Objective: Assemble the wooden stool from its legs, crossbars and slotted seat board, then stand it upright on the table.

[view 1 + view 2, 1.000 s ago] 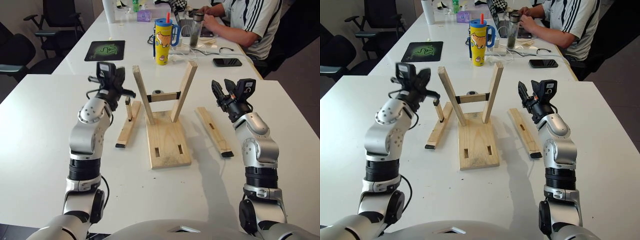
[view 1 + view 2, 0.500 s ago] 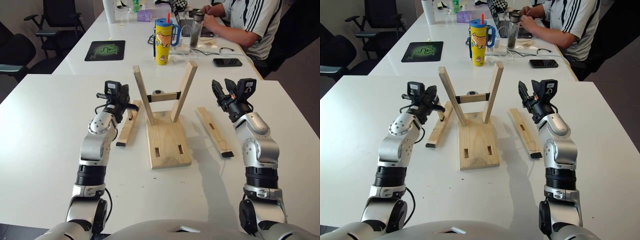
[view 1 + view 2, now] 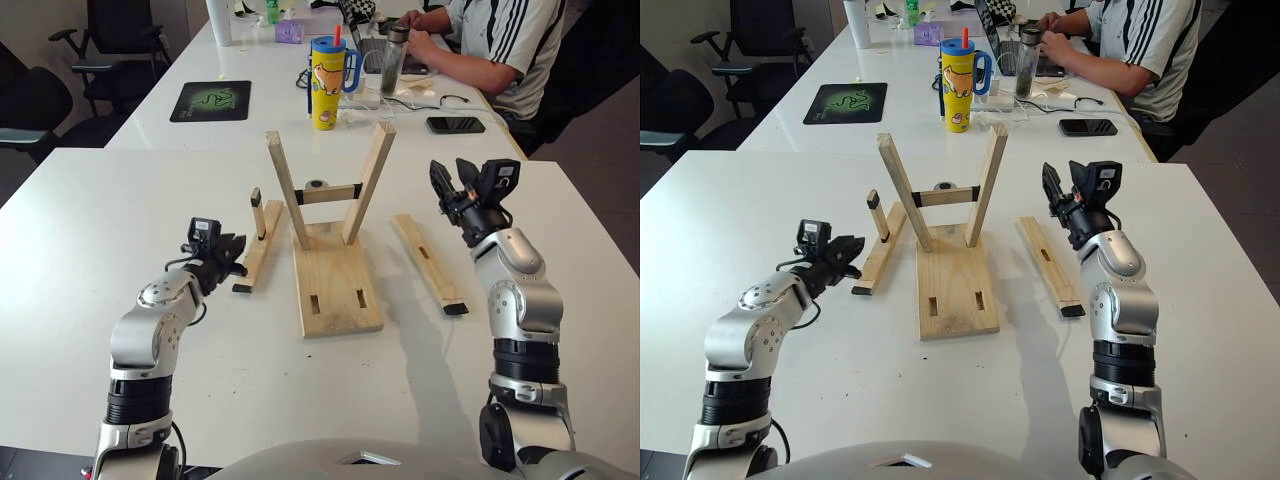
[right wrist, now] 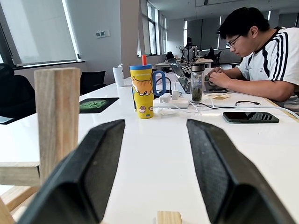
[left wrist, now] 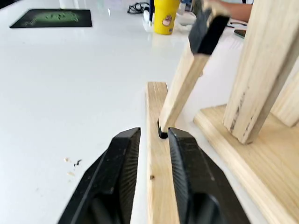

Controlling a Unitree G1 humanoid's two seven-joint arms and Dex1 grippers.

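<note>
The slotted seat board (image 3: 335,285) lies flat mid-table. Two legs (image 3: 285,190) (image 3: 370,185) stand up from its far end, joined by a crossbar (image 3: 330,193). To its left a loose leg (image 3: 255,250) lies flat with a short crossbar (image 3: 257,212) stuck upright in it. Another loose leg (image 3: 428,263) lies to the right. My left gripper (image 3: 228,262) hovers low by the left leg's near end, open by a narrow gap; that leg (image 5: 159,186) shows between its fingers (image 5: 122,158). My right gripper (image 3: 455,185) is open, raised over the right leg's far end.
On the table behind stand a yellow mug (image 3: 325,82), a dark bottle (image 3: 392,60), a phone (image 3: 455,124) and a black mouse pad (image 3: 210,100). A person sits at its far right. Bare white tabletop lies in front of the seat board.
My left arm has dropped from beside the upright short crossbar and pulled back toward me, down to the left leg's near end. The right arm has hardly moved.
</note>
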